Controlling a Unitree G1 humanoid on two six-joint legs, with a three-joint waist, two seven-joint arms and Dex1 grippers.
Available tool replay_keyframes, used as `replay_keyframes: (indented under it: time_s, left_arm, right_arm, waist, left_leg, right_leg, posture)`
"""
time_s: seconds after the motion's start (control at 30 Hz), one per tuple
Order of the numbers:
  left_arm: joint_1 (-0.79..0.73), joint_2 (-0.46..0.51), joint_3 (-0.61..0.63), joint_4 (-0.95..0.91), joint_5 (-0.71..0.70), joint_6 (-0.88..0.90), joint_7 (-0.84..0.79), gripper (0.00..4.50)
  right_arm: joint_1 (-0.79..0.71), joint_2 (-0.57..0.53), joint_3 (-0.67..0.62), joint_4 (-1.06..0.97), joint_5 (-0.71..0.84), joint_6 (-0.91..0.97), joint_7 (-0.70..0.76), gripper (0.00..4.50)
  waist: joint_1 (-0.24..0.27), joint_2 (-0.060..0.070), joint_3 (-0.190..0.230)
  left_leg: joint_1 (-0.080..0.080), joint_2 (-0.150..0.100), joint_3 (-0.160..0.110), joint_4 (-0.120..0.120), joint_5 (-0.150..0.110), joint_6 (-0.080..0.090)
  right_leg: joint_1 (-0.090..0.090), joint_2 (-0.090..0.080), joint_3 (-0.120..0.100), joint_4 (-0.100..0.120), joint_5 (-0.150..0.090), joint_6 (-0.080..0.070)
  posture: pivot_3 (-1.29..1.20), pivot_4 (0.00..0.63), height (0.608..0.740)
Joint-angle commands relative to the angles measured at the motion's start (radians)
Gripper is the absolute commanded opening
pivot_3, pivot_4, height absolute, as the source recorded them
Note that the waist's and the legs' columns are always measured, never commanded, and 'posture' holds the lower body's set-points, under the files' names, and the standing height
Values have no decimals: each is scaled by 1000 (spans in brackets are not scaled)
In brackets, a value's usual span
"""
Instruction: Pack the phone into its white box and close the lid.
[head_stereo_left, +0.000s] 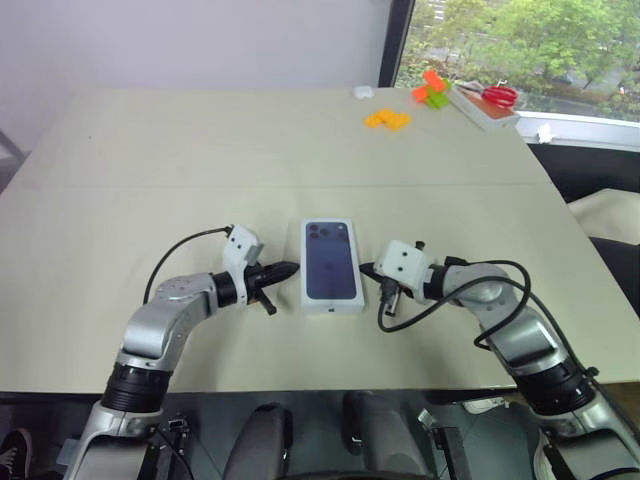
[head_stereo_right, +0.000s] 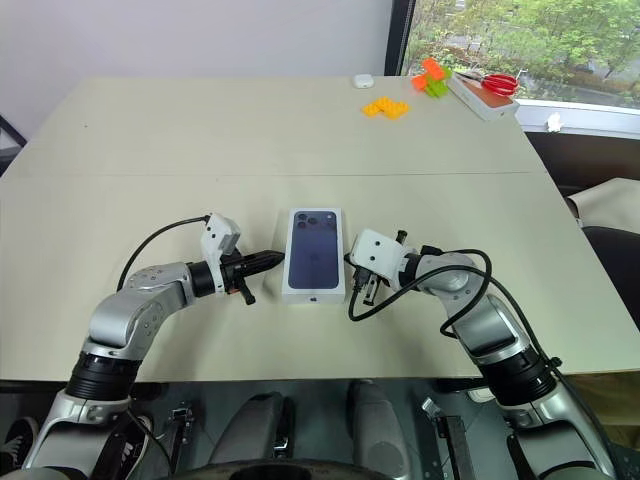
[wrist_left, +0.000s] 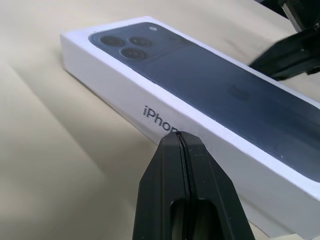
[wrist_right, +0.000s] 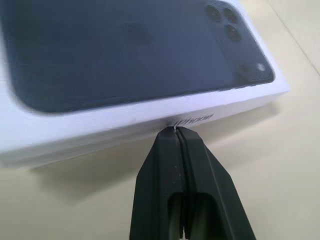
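Left eye view: the lid (head_stereo_left: 331, 265) sits printed face up at lower centre of the desk (head_stereo_left: 200, 170), apparently fully down over the white box, so the phone itself isn't visible, presumably inside. Left claw (head_stereo_left: 285, 269) is at the lid's left edge, fingers pinched together, nothing held. Right claw (head_stereo_left: 367, 268) is at the right edge, also closed and empty. Upper right of frame: orange blocks (head_stereo_left: 386, 119), green block (head_stereo_left: 436, 97), red scissors (head_stereo_left: 494, 95) on a flat case, all well apart from the work. Right eye view: same layout, both tips flank the lid at about mid-length, on or just beside its sides. Left wrist view: closed tip sits at the lettered side wall of the lid (wrist_left: 150, 107), touching or nearly so; can't tell for sure. Other claw's dark tip shows at upper right of frame, on the far side. Right wrist view: closed tip is against the opposite side wall (wrist_right: 150, 117), just below the printed top. Judgement: this is the final seat-the-lid step, a squeeze or alignment from both sides. Next move calls for checking that the lid is square and fully down, then backing both claws straight out without dragging the box.
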Motion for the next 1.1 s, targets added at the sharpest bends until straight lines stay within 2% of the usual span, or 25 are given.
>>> replay_keyframes:
  time_s: [0.03,0.13,0.27,0.6,0.8,0.97,1.1]
  left_arm:
    - [-27,31,50,-27,-30,-1,-14,0]
    - [-45,36,78,-34,-64,22,-13,0]
    - [-116,-21,102,-36,-130,75,23,0]
    - [-101,-98,15,-67,-132,88,43,0]
    - [-9,-35,-77,-52,-42,33,2,0]
    - [20,10,-103,-14,3,-32,-47,0]
    - [19,7,-86,0,-2,-41,-45,0]
  right_arm:
    - [-25,-45,-82,-35,47,-19,37,47]
    - [-34,-56,-114,-49,86,-5,58,47]
    - [-77,36,-184,-75,220,96,24,47]
    - [28,62,-104,-166,227,115,2,47]
    - [130,21,-18,-163,147,51,-3,47]
    - [121,15,1,-133,110,10,-6,47]
    - [109,19,5,-124,103,-6,-2,47]
  waist:
    - [0,0,0]
    - [0,0,0]
    - [0,0,0]
    - [1,0,0]
    - [-3,0,0]
    - [-2,0,0]
    - [-2,0,0]
  left_leg:
    - [0,0,0,0,0,0]
    - [0,0,0,0,0,0]
    - [0,0,0,0,0,0]
    - [0,-1,-1,0,0,0]
    - [2,0,0,0,0,0]
    - [7,1,0,0,0,0]
    - [14,1,0,-1,0,0]
  right_leg:
    - [0,0,0,0,0,0]
    - [0,0,0,0,0,0]
    - [0,0,0,0,0,0]
    - [0,-1,0,1,0,0]
    - [1,1,0,1,0,0]
    - [6,2,0,1,-3,-3]
    - [13,1,0,-1,-5,0]
  posture:
    - [0,150,740]
    - [0,150,740]
    - [0,150,740]
    - [0,150,740]
    - [0,150,740]
    - [0,150,740]
    - [0,150,740]
